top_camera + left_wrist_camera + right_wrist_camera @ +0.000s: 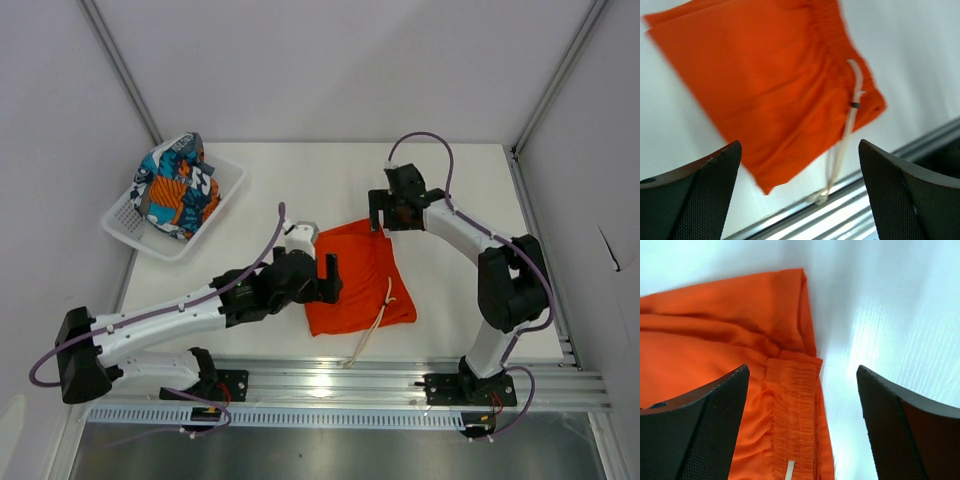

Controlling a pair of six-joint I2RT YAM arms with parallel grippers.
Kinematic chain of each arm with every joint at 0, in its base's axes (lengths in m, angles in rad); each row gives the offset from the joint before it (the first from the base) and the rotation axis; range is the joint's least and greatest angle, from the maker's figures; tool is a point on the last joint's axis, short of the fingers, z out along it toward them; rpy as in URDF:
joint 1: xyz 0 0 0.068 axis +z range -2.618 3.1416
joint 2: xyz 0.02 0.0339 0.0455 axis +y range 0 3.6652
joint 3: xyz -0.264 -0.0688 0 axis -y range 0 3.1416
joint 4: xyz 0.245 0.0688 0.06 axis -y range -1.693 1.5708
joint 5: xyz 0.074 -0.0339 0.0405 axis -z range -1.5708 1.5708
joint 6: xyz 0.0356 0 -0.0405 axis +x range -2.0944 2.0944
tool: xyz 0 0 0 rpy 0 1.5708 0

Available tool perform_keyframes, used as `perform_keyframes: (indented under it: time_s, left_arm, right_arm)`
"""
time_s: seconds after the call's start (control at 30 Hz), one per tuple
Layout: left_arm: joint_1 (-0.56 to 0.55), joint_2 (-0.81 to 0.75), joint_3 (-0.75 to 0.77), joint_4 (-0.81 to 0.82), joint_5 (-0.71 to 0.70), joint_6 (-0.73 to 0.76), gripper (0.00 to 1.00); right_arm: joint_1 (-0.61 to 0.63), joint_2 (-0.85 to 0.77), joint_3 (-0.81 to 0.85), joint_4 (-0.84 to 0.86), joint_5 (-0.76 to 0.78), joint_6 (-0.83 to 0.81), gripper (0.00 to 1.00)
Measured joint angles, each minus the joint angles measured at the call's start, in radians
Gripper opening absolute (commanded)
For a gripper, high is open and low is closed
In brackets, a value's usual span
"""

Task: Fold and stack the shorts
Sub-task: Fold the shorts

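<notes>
Open wide on the left gripper (328,278) (799,146), with nothing between the pads. Just ahead of it and below, clear of both fingers (705,190): the orange shorts (355,280) (780,85), folded into a flat rectangle on the table (300,180). Beyond the folded cloth from this gripper, along the gathered waistband: the white drawstring (378,320) (852,115), trailing off the fabric onto the metal rail (330,385) at the near edge.

Open wide too on the right gripper (380,213) (802,371), and holding nothing. Directly beneath it: the far waistband corner of the same orange shorts (705,340), elastic ribbing in the gap between the fingers (700,430) (contact with the cloth impossible to tell from here). A short end of drawstring (789,470) low between those fingers.

Well off to the left gripper's left and farther from the bases: the patterned shorts (175,185), bunched up unfolded in the white mesh basket (122,222).
</notes>
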Motion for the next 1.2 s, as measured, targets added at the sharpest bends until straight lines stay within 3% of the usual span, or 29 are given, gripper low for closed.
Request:
perform_keyframes:
  time_s: [0.1, 0.2, 0.37, 0.47, 0.73, 0.87, 1.0, 1.2]
  left_arm:
    - [0.11, -0.05, -0.084, -0.032, 0.036, -0.042, 0.99]
    - [0.224, -0.067, -0.148, -0.048, 0.08, -0.051, 0.99]
    - [0.362, -0.072, -0.177, -0.053, 0.128, -0.053, 0.99]
    - [0.41, -0.093, -0.184, -0.052, 0.149, -0.057, 0.99]
    - [0.44, -0.171, -0.233, -0.051, 0.15, -0.068, 0.99]
    - [0.44, -0.182, -0.24, -0.051, 0.15, -0.068, 0.99]
    - [0.44, -0.211, -0.257, -0.055, 0.148, -0.068, 0.99]
    - [0.44, -0.258, -0.271, -0.071, 0.148, -0.074, 0.99]
  right_arm:
    - [0.002, -0.065, -0.032, 0.013, -0.023, 0.012, 0.82]
    - [0.039, -0.18, -0.101, 0.013, -0.06, 0.07, 0.8]
    - [0.249, -0.369, -0.247, 0.037, -0.027, 0.26, 0.72]
    - [0.374, -0.458, -0.363, 0.042, 0.02, 0.447, 0.73]
    - [0.858, -0.62, -0.532, -0.074, 0.391, 1.188, 0.75]
    - [0.916, -0.585, -0.536, -0.134, 0.46, 1.493, 0.83]
    - [0.988, -0.56, -0.608, -0.131, 0.521, 1.636, 0.82]
    - [1.03, -0.557, -0.768, -0.052, 0.557, 1.711, 0.8]
